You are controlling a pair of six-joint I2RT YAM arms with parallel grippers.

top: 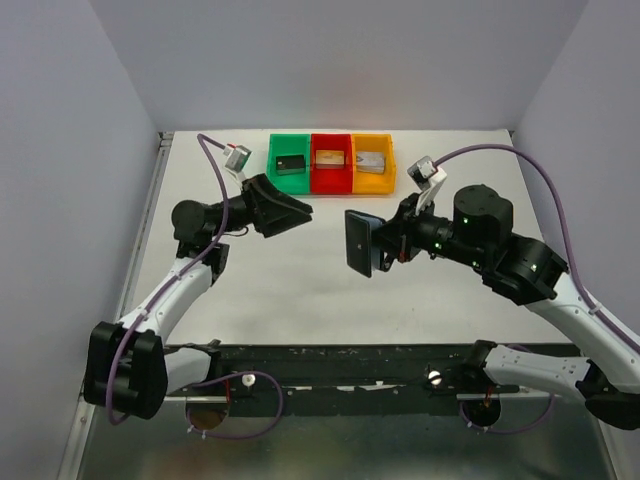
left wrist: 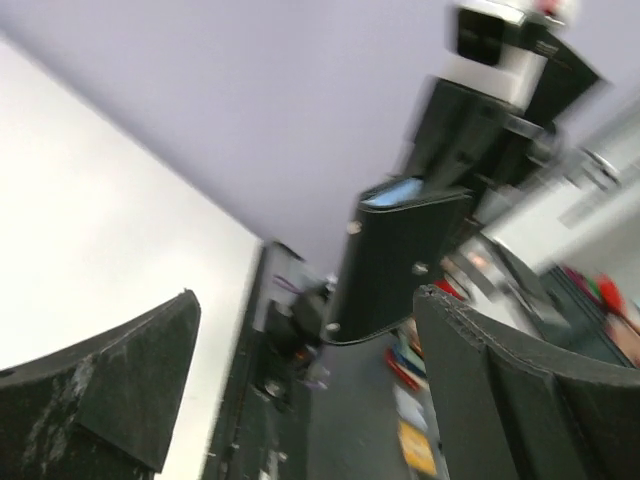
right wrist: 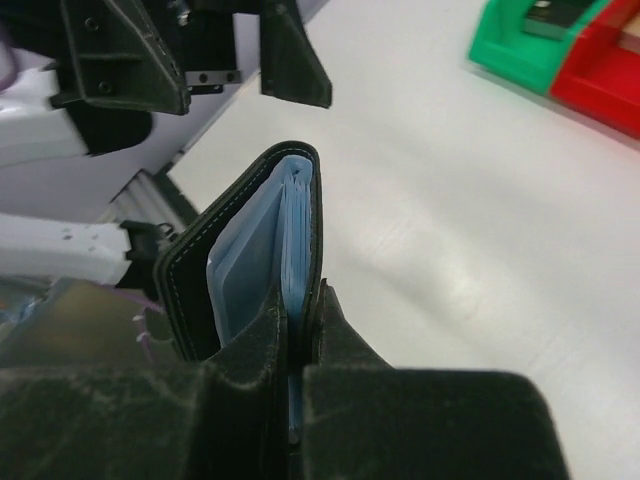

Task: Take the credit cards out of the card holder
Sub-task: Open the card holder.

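The right pincer (top: 384, 246) is clamped on the wallet (top: 358, 243), holding it a little bit open above the middle of the bench (top: 300, 295). The left pincer (top: 292, 212) is wide apart, near the wallet but not touching it.

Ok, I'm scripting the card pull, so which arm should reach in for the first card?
The left. The right gripper is shut on the card holder, holding it upright above the table, so it is busy. The left gripper is open, empty and points at the holder.
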